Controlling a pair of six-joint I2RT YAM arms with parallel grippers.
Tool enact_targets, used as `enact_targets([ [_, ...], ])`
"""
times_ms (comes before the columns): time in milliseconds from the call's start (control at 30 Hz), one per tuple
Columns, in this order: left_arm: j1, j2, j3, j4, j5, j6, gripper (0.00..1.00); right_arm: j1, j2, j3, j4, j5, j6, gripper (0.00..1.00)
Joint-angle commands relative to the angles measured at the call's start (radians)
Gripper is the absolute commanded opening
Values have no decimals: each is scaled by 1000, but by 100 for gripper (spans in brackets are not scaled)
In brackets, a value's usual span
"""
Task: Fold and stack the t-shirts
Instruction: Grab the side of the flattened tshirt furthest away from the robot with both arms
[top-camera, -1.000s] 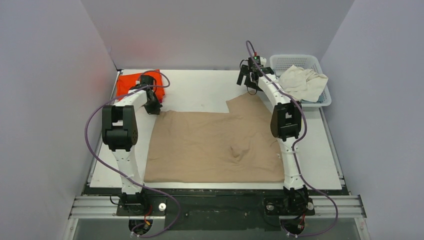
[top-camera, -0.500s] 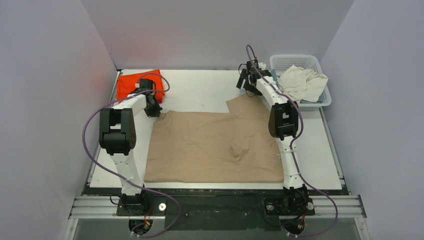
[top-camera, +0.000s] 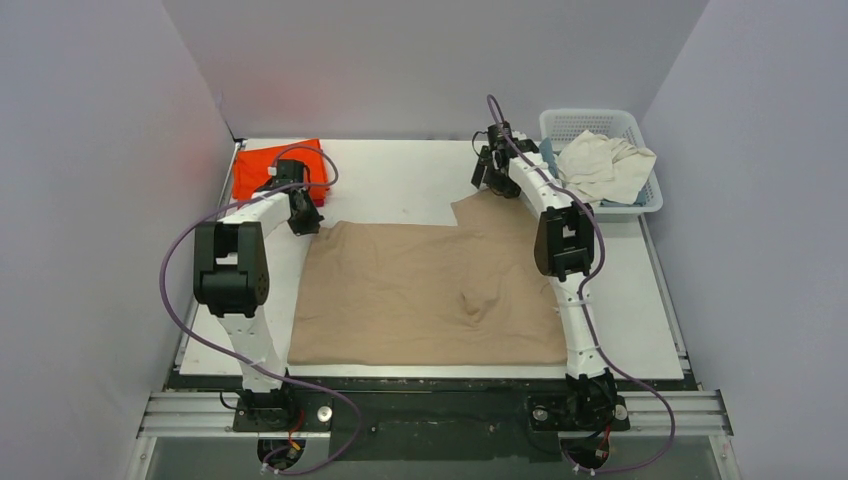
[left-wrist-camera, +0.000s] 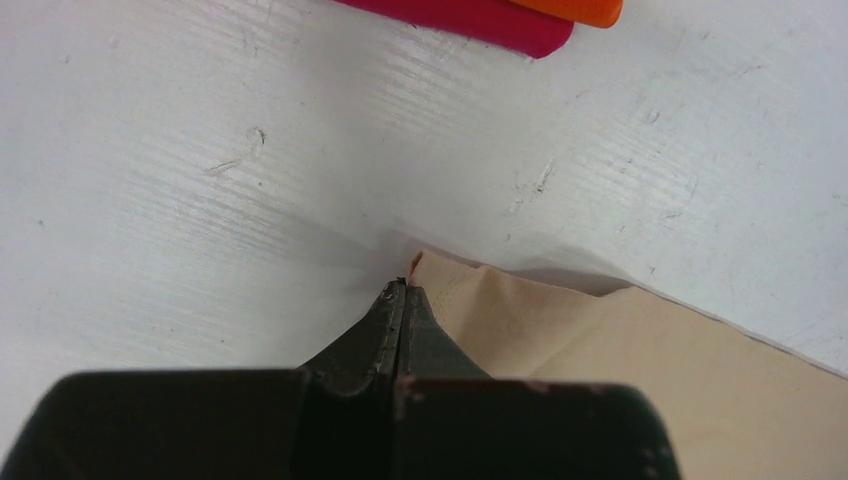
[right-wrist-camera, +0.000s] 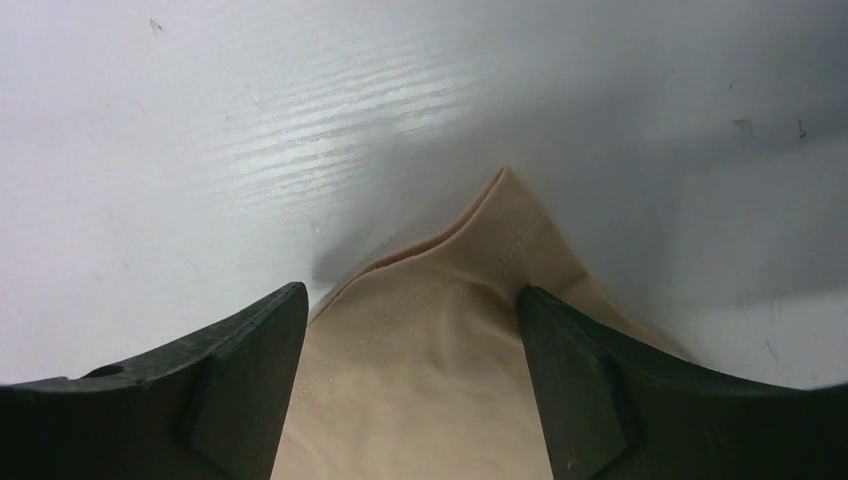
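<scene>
Though flat, mid-creased tan t-shirt (top-camera: 420, 290)

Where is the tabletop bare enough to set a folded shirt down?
Widest bare table is the far strip between the orange t-shirt stack and the right gripper. A narrow strip runs right of the tan t-shirt, nearer than the basket. Centre is covered; the left gripper crowds its far-left corner.

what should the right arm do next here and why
Probably close the right gripper. Its jaws stand open on either side of a far corner of the tan t-shirt, which pokes up between them. The left gripper looks shut on the other far corner, so both arms would then hold the far edge, ready to fold.
</scene>
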Motion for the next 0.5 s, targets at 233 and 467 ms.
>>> enact_targets([
  [233, 3, -78, -32, 60, 17, 1, 0, 36, 6, 7, -129, 84, 49, 27],
  [467, 3, -129, -77, 106, 25, 9, 0, 34, -46, 27, -66, 96, 8, 0],
])
